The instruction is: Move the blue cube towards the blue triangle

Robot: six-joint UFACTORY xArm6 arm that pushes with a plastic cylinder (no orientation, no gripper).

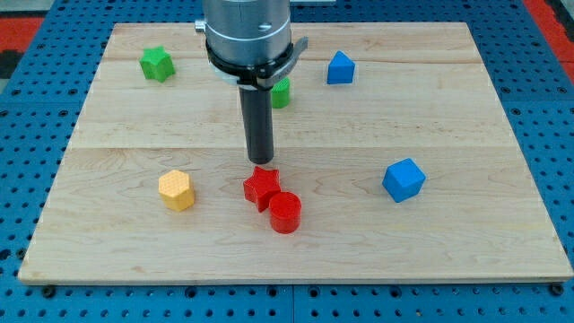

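The blue cube sits at the view's right on the wooden board. The blue triangle lies near the view's top, up and to the left of the cube. My tip is near the board's middle, just above the red star, far to the left of the blue cube. The arm's grey body hangs over the top middle.
A red cylinder touches the red star on its lower right. A yellow hexagon lies at the left. A green star-like block is at the top left. Another green block is partly hidden behind the rod.
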